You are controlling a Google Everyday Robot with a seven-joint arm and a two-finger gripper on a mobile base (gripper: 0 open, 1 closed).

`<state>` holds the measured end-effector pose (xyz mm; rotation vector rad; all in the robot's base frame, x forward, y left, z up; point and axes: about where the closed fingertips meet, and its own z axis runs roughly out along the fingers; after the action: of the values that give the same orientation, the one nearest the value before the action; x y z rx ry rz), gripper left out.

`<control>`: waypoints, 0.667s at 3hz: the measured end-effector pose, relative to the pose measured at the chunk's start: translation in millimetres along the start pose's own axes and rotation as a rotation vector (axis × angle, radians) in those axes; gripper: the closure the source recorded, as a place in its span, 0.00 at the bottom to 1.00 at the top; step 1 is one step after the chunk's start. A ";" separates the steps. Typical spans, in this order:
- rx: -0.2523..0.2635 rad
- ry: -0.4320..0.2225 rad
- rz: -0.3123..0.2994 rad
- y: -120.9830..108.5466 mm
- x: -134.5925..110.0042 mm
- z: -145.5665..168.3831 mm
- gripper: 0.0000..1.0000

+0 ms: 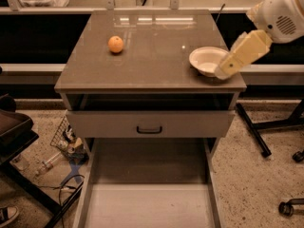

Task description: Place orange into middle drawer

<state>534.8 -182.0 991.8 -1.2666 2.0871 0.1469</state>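
Camera view: orange [115, 44] sits far-left on cabinet top [152, 65]; middle drawer [147, 208] open near, below. Gripper [225, 70] hangs right, over white bowl [205, 60]; open. Risk: sweeping left clips bowl, or nudged orange rolls off.

Far right of the scene, we see the arm [282, 8], a rounded white housing with a small slotted vent grille, a boxy cream-tan link with flat faces, a pale blunt gripper [222, 73] at its nearer, leftward end
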 end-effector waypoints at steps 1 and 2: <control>0.027 -0.202 0.037 -28.4 -43.7 35.1 0.00; 0.097 -0.257 0.047 -45.7 -60.8 35.7 0.00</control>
<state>607.7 -145.4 1012.2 -1.0811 1.8802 0.2156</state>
